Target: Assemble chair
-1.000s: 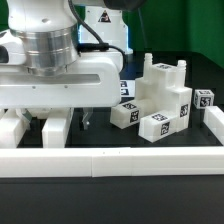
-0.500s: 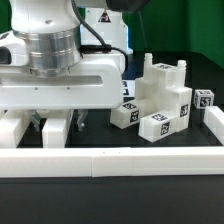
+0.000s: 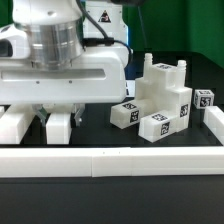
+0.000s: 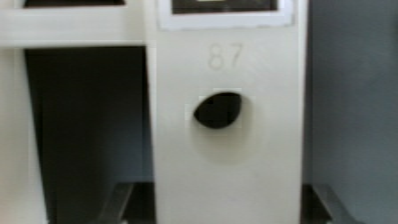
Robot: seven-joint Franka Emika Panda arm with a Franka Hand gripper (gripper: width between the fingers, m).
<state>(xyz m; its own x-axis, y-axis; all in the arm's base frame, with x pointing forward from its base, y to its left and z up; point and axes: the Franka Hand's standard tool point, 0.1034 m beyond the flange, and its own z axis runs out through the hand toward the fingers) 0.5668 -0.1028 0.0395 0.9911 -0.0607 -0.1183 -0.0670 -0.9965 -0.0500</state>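
Note:
My gripper (image 3: 60, 118) fills the exterior view's left and points down at the table. Its two dark fingers (image 3: 79, 115) stand either side of a white chair piece (image 3: 60, 128). In the wrist view this piece (image 4: 222, 150) is a broad flat bar with a dark oval hole and an embossed "87". The fingertips (image 4: 135, 202) lie against its two long edges, so my gripper (image 4: 228, 205) is shut on it. A thinner white bar (image 4: 11, 130) runs beside it. More tagged chair pieces (image 3: 162, 92) are stacked at the exterior view's right.
A long low white border wall (image 3: 110, 160) runs across the front. A white block (image 3: 15, 125) sits beside the gripped piece. A small tagged block (image 3: 125, 113) and a tagged post (image 3: 205, 100) lie near the stack. The table surface is black.
The fingers have come together on the white piece. The hand has shifted slightly upward, and the white pieces below it sit a little higher in the picture.

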